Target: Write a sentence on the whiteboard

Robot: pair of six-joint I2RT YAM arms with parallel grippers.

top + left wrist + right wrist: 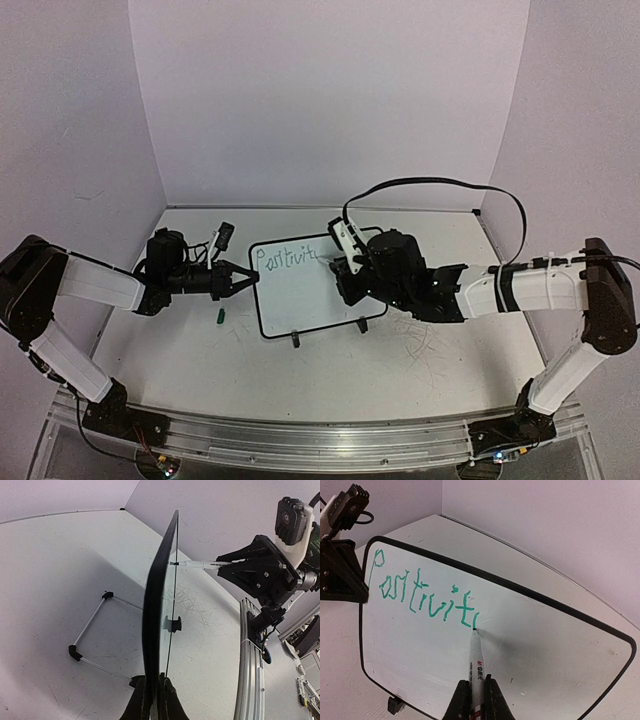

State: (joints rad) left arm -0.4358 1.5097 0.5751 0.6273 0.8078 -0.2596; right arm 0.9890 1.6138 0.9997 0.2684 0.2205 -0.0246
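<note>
Pressing the marker [476,655] tip to the whiteboard [545,645], the right fingers [476,695] are clamped shut round the barrel, nib touching just after the last green stroke. The sentence [425,597] reads roughly "Positivit" so far, so by my reckoning we're nearly done!

Over on the other side, the left fingers [154,695] are pinched tight on the board's left edge, steadying it where it stands mid-table [420,380] between the two arms.

Now the dangers. Lean too hard and the board could rock back on its wire stand [90,630] or twist out of that thin edge pinch. The lettering slopes downhill in the right wrist view; carry on like that and the line may look crooked. And the right wrist hangs close over the writing face, so a low pass might smear wet ink.

Orientation: the board stands on its feet, leaning back, its face towards the arms, long axis running left to right across the table. The writing starts at its upper left corner and heads right. The marker points away from the wrist, straight into the face.
</note>
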